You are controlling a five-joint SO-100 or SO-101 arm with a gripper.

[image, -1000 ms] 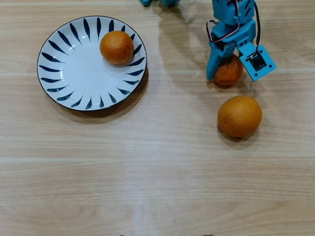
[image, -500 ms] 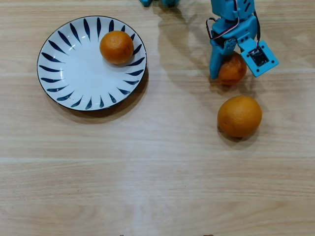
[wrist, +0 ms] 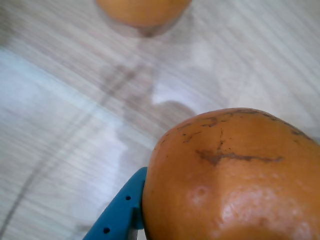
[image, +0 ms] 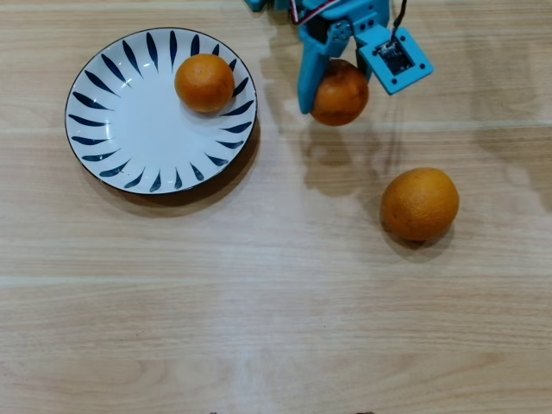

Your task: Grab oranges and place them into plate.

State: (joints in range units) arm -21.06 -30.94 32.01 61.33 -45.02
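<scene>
Wrist view blurred; held orange [wrist: 235, 175] hides one finger; large orange [wrist: 142, 11] cropped.

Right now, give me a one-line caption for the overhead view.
Blue claw carries one orange toward the plate, beside another on the table.

Bright, even light, soft shadows on the table [image: 285, 285], wrist view motion-blurred (overhead sharp).

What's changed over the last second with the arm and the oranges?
The hand, closed on the small orange, has lifted it off the table and carried it left toward the plate. The orange on the plate and the larger orange on the table haven't moved.
</scene>
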